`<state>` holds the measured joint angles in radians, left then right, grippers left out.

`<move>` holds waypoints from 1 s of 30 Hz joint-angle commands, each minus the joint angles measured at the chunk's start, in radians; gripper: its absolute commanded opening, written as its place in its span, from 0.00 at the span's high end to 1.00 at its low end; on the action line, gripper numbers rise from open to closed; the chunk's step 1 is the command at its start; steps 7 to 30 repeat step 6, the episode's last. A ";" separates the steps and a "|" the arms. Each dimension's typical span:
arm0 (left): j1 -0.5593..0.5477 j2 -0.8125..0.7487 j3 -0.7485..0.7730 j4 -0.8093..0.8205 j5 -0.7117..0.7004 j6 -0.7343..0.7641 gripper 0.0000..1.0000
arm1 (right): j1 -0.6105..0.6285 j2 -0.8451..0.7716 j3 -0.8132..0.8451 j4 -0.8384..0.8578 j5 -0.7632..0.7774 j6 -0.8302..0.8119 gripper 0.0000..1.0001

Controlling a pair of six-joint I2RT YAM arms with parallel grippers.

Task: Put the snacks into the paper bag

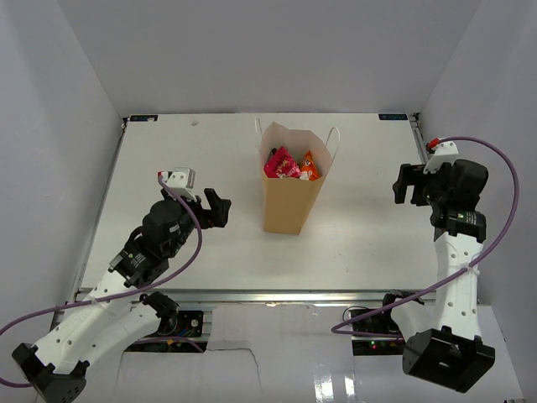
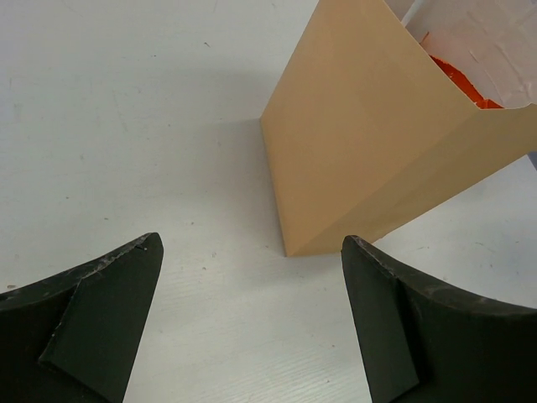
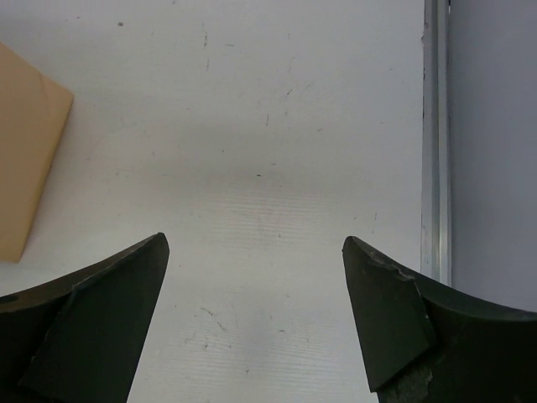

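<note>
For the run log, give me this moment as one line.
paper bag upright, snacks inside | left gripper open, empty | right gripper open, empty

paper bag [image 1: 291, 201]: tan | snacks [image 1: 283, 164]: red, orange, perhaps pink | table [image 1: 185, 151]: white

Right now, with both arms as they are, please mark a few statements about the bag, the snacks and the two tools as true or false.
1. The paper bag stands upright on the table. True.
2. Red and orange snacks show inside the bag. True.
3. Several snacks lie on the table beside the bag. False: no view shows any outside the bag.
4. The left tool grips a snack. False: it is open and empty, and points toward the bag.
5. The right tool is open and holds nothing. True.
</note>
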<state>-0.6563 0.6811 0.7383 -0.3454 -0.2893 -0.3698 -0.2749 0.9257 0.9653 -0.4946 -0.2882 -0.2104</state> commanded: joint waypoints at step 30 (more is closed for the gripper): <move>0.003 -0.006 -0.005 0.009 -0.002 -0.020 0.02 | -0.003 -0.036 0.009 0.011 -0.014 0.007 0.10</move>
